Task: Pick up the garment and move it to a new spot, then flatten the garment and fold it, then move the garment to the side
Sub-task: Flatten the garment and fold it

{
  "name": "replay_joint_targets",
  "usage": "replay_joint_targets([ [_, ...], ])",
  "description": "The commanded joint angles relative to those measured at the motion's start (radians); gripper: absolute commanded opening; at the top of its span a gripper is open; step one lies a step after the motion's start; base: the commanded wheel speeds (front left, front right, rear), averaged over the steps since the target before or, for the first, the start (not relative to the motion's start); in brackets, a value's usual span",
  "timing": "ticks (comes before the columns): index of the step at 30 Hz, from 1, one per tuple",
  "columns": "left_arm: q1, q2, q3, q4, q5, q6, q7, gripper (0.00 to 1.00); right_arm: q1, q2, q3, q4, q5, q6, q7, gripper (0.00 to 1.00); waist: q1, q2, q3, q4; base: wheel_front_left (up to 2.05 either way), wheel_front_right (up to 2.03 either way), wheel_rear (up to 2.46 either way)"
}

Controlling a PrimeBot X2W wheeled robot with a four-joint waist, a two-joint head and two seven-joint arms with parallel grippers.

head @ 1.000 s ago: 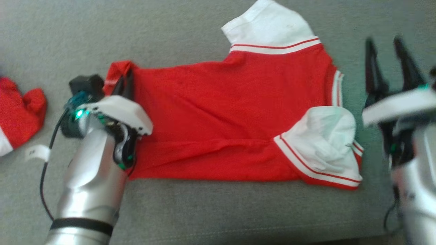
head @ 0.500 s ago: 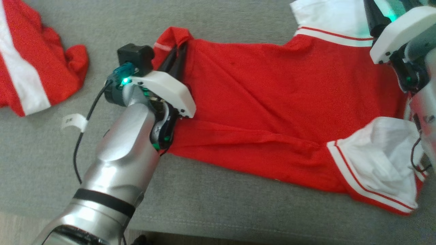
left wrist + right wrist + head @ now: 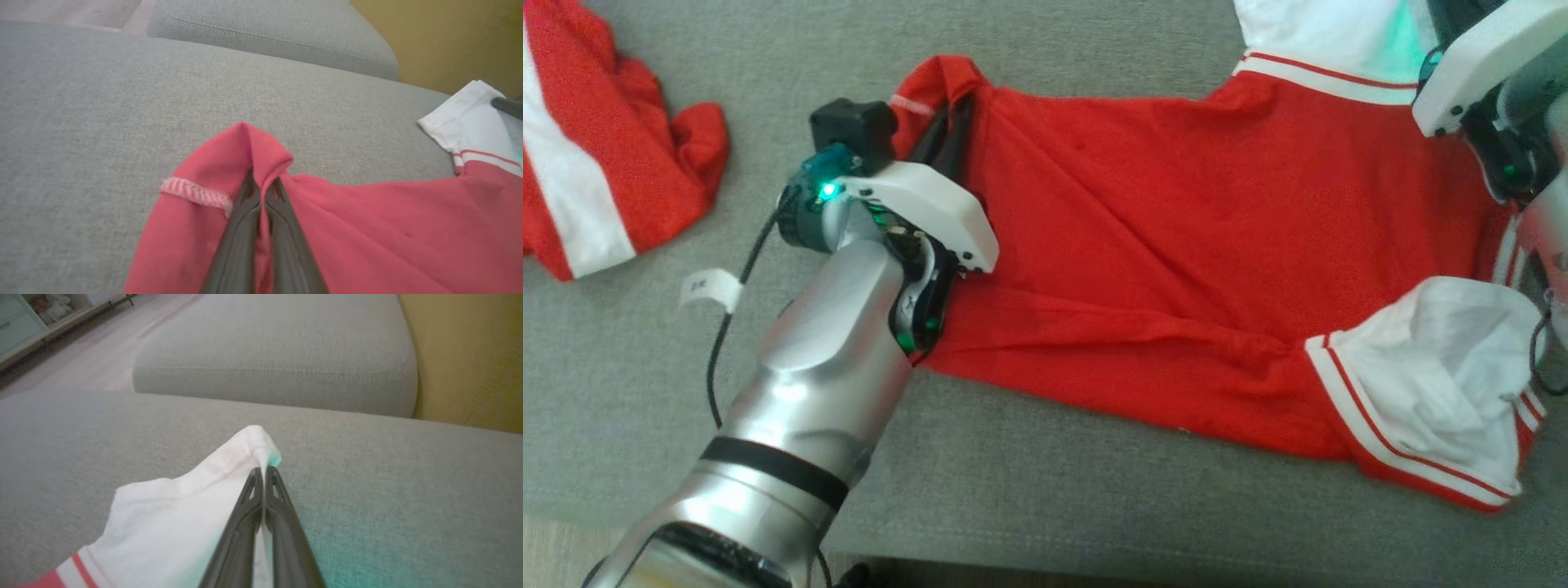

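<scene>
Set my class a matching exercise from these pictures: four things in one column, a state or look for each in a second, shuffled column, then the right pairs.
Things
1. left tool
2. right tool
3. paper label
4. second garment

States
A. white, wrapped round the left arm's cable
B. shut on a white sleeve
C. red and white, crumpled in a heap
D. shut on a red hem

Pairs: 1-D, 2-B, 3-A, 4-C
</scene>
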Motion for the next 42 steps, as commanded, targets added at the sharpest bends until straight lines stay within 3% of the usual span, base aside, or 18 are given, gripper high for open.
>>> replay_joint_targets([
  [1,-0.025,0.032,0.043,-0.026,-0.004,0.006,-0.011,0.0,-0.012,-0.014,0.015,-0.044,0.016,0.007,-0.031,0.0,0.0,0.0,-0.007,-0.014,0.0,0.0,0.0],
  [9,0.098,0.115,0.153,-0.17,-0.019,0.021,-0.013,0.0,0.121,-0.085,0.055,-0.262,0.124,0.007,-0.19,0.0,0.0,0.0,-0.051,-0.076,0.0,0.0,0.0],
  [13,0.185,0.145,0.185,-0.246,-0.07,0.0,-0.006,0.0,0.232,-0.113,0.054,-0.377,0.158,0.007,-0.218,0.0,0.0,0.0,-0.071,-0.101,0.0,0.0,0.0],
  [20,0.301,0.198,0.209,-0.371,-0.123,0.002,0.04,0.0,0.434,-0.131,0.005,-0.546,0.171,0.007,-0.246,0.0,0.0,0.0,-0.095,-0.126,0.0,0.0,0.0],
  [32,0.477,0.282,0.287,-0.568,-0.203,0.023,0.053,0.0,0.847,-0.018,-0.182,-0.816,0.15,0.007,-0.234,0.0,0.0,0.0,-0.126,-0.187,0.0,0.0,0.0],
  [39,0.595,0.31,0.299,-0.631,-0.223,0.059,0.069,0.0,0.986,0.053,-0.266,-0.862,0.087,0.007,-0.183,0.0,0.0,0.0,-0.13,-0.21,0.0,0.0,0.0],
  [40,0.608,0.313,0.295,-0.629,-0.225,0.064,0.079,0.23,0.999,0.066,-0.274,-0.856,0.079,0.007,-0.167,0.0,0.0,0.0,-0.13,-0.211,0.0,0.0,0.0],
  [41,0.616,0.314,0.295,-0.624,-0.225,0.071,0.082,0.69,1.008,0.076,-0.275,-0.853,0.065,0.007,-0.152,0.29,0.0,0.0,-0.13,-0.211,0.0,0.0,0.0],
  [42,0.622,0.316,0.293,-0.619,-0.218,0.078,0.079,1.0,1.015,0.087,-0.278,-0.846,0.055,0.007,-0.135,1.0,0.0,0.0,-0.131,-0.212,0.0,0.0,0.0],
])
